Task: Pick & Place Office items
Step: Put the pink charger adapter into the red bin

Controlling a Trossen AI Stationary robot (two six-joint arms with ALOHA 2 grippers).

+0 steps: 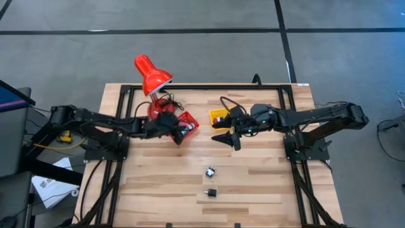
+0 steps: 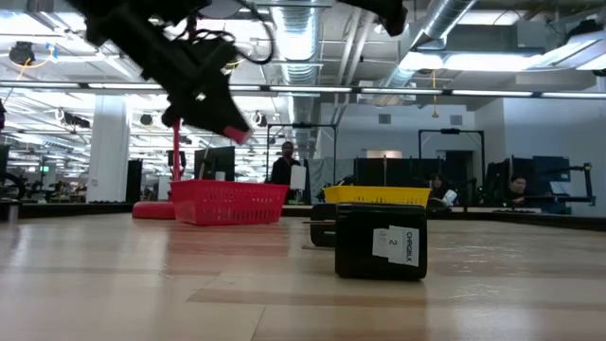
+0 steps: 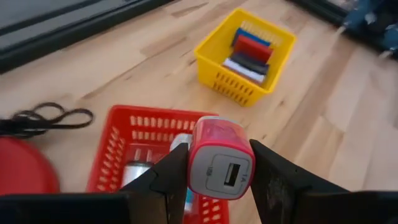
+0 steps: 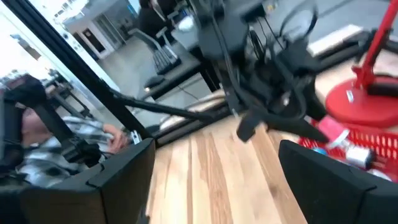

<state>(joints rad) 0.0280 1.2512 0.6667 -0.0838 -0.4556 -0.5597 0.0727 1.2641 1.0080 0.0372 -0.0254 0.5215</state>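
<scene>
My left gripper [image 3: 219,163] is shut on a small pink-and-white USB charger block [image 3: 217,134] and hovers over the red mesh basket [image 3: 134,134], which holds a few small pieces. In the high view this gripper [image 1: 180,132] is at the red basket [image 1: 187,124]. The yellow basket [image 3: 245,53] holds flat red, blue, black and white pieces. My right gripper [image 1: 226,137] hangs open just in front of the yellow basket [image 1: 218,116], holding nothing. Two small dark blocks [image 1: 210,171] [image 1: 211,192] rest flat on the table nearer the front edge. My left gripper pinches the charger block by two opposite sides [image 3: 194,165], one finger on each. The face with the USB port [image 3: 227,177] looks toward the wrist camera. The block is lifted clear, above the red basket; in the low view it [image 2: 237,133] hangs well over the basket's rim.
The red desk lamp [image 1: 152,75] stands behind the red basket, its base [image 3: 22,171] and a black cord [image 3: 43,118] beside it. In the low view a black labelled block [image 2: 381,251] sits close in front. Open wood lies toward the near edge. People show in the room beyond.
</scene>
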